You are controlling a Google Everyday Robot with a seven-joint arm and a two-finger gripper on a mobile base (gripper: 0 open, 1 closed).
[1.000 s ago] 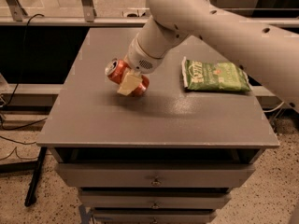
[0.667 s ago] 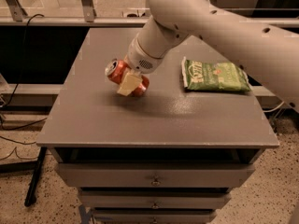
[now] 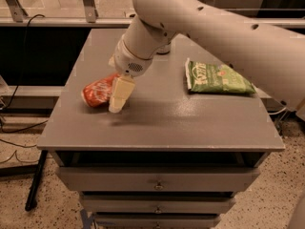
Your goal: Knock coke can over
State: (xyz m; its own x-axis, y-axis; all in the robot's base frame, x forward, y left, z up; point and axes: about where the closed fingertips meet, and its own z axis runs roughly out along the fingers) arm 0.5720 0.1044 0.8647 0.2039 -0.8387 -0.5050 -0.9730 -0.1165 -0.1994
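The red coke can lies on its side on the left part of the grey table top, its end pointing left toward the table's left edge. My gripper hangs from the white arm and reaches down at the can's right end, touching it. The cream gripper tip rests just above the table surface. The part of the can behind the gripper is hidden.
A green chip bag lies flat at the right of the table. A small object at the back is mostly hidden by the arm. Drawers are below the front edge. Cables run over the floor at left.
The can was tilted up against the gripper before. Now it has gone down to the left and lies on its side. The gripper has risen a little and shifted slightly left with it.
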